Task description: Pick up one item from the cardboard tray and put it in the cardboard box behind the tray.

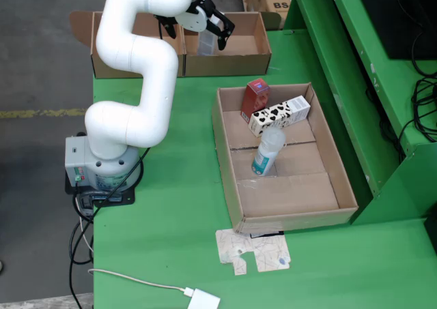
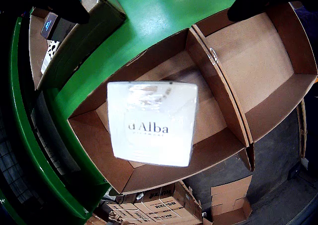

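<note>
Released from the jaws and standing in the cardboard box (image 1: 225,53) behind the tray (image 1: 283,155) on the green surface (image 1: 171,207), the white d'Alba carton (image 2: 151,123) is judged light, film-wrapped and slippery, so its flat sides are best gripped gently.
</note>
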Controlling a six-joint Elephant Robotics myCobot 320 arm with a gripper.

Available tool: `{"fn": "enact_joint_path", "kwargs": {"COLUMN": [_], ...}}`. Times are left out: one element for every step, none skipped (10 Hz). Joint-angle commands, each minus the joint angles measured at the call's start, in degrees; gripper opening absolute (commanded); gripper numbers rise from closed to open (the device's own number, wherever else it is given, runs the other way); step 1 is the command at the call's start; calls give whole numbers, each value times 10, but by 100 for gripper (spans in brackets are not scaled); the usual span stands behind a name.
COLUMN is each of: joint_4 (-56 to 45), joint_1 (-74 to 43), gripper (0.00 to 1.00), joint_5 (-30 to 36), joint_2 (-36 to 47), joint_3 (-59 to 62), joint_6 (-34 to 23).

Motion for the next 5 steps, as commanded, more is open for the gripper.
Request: {"fn": "enact_joint_path", "kwargs": {"joint_4": [32, 24, 33, 57, 70], "joint_1": [8, 19, 20, 17, 13], "gripper": [100, 100, 100, 100, 100], "joint_5": [-10, -24, -29, -29, -35], "joint_2": [71, 103, 147, 215, 281], "joint_3": [-51, -69, -116, -203, -279], "joint_6": [1, 14, 22, 30, 43]}}
